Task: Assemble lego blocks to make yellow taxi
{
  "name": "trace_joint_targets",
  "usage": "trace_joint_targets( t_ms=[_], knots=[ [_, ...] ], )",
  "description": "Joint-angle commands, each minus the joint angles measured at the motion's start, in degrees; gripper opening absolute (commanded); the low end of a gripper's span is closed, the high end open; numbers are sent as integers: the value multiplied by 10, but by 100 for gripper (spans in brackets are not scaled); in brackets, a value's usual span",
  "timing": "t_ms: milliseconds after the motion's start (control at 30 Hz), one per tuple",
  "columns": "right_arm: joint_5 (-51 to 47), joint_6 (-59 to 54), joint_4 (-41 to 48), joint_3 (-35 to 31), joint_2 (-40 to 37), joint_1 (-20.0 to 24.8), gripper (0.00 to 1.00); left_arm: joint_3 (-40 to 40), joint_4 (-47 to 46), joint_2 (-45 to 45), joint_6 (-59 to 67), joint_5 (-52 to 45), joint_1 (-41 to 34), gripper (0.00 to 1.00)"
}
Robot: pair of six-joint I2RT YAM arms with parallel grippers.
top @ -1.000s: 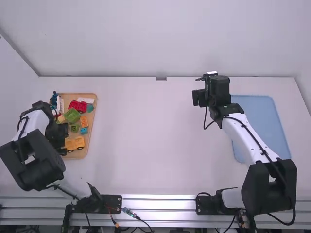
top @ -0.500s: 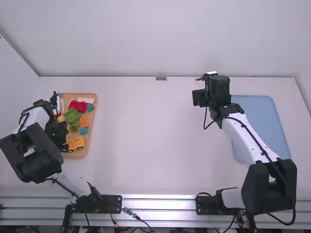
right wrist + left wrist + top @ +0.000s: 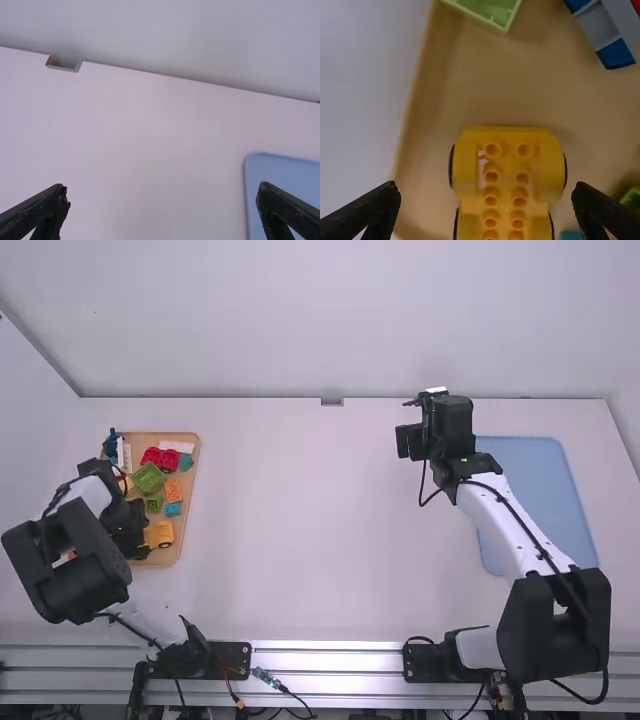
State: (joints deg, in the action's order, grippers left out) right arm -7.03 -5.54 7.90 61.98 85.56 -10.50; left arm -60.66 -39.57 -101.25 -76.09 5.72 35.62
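Two fingers, set wide, now flank the yellow base [image 3: 507, 134] in the tray [image 3: 191, 510]: the left gripper [image 3: 486, 187] has shifted over it, apparently not touching, so a grasp looks next; the right gripper [image 3: 162, 192] hangs well apart, fingers wide too

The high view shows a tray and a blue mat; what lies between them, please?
In the high view, bare white table separates tray and mat, with the right end effector over it.
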Motion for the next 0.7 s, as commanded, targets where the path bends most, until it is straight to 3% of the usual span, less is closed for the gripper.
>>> trace_joint_targets(
  t_ms=[0,267,433,667],
  knots=[
    [-5,-1,-1,11,1,0,99,20,10,16,6,-5,0,93],
    [-4,-7,1,11,1,0,99,50,70,16,13,-1,0,90],
    [-3,-7,1,11,1,0,99,57,87,15,27,-2,0,74],
    [-3,-7,1,11,1,0,99,58,90,5,28,3,0,78]
  ],
)
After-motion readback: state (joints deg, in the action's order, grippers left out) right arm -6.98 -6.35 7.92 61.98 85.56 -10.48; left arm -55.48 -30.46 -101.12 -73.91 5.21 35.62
